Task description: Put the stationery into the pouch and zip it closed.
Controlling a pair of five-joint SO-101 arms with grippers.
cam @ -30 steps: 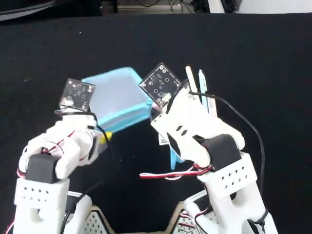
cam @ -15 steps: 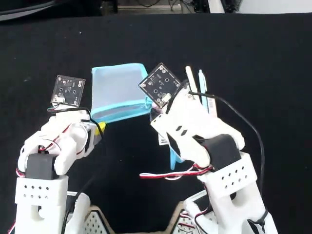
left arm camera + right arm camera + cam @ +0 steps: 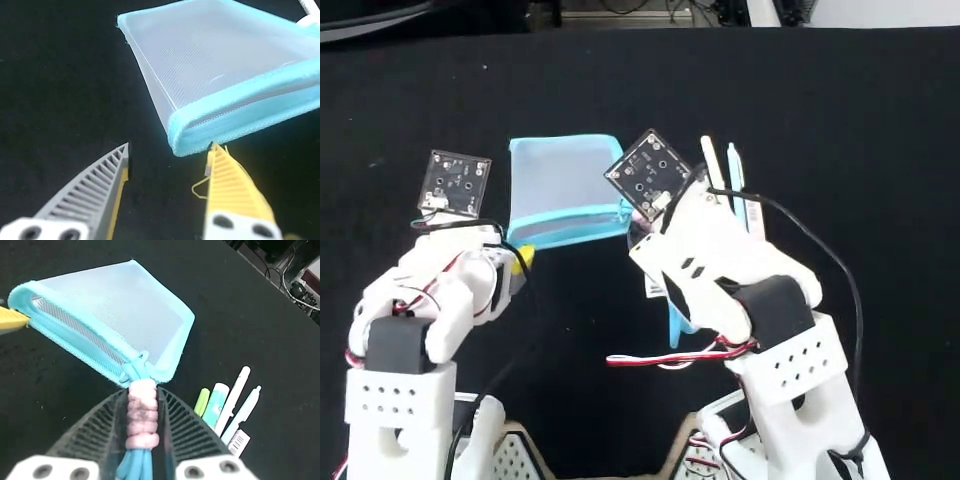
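A light blue mesh pouch [image 3: 565, 190] hangs over the black table, its zipper edge [image 3: 80, 342] turned towards the arms. My right gripper [image 3: 142, 390] is shut on the pink-wrapped zipper pull [image 3: 142, 412] at the pouch's right end. My left gripper [image 3: 169, 150] stands open at the pouch's left near corner [image 3: 176, 140], with its yellow finger [image 3: 227, 182] touching the corner and its grey finger [image 3: 97, 192] apart from it. Several pens [image 3: 728, 175] lie side by side to the right of the pouch, beside the right arm; in the right wrist view these pens [image 3: 225, 405] sit just past the gripper.
The black cloth [image 3: 840, 130] covers the whole table. A small barcoded white item [image 3: 239, 442] lies by the pens. The right arm's black cable [image 3: 820, 250] loops over its right side. Open cloth stretches behind and to the left of the pouch.
The pouch has swung from a tilted position to a squarer one, its left end going left and back. The left arm has shifted left with it. The right arm has kept still.
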